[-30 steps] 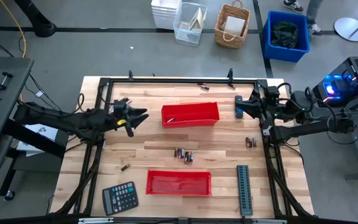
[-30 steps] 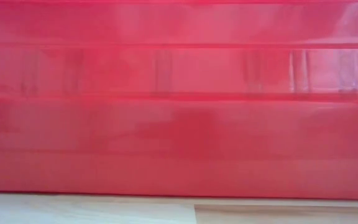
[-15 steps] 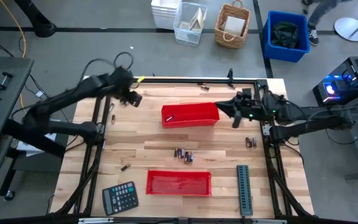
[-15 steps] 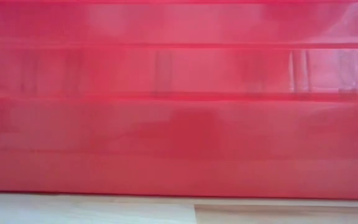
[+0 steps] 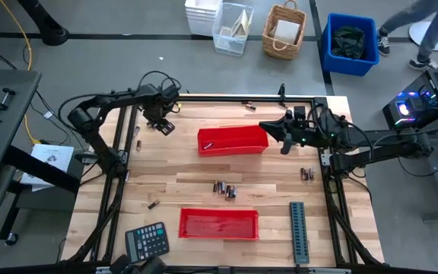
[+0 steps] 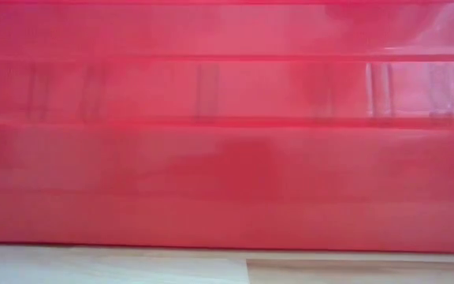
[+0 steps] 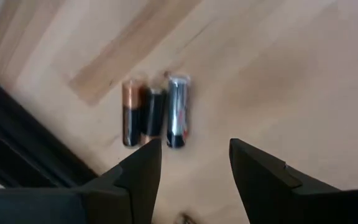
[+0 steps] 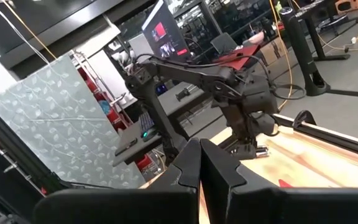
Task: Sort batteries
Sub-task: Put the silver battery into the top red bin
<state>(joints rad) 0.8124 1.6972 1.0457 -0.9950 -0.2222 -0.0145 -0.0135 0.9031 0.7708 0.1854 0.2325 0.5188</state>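
- I've got my left gripper at the bench's far left corner, fingers spread and empty, above three batteries lying side by side on the wood.
- My right gripper hangs at the right end of the far red tray, fingers pressed together, holding nothing.
- More batteries lie mid-bench between the two trays.

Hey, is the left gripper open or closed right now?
Open: the left gripper shows a clear gap between its fingers, empty above the batteries lying on the table.
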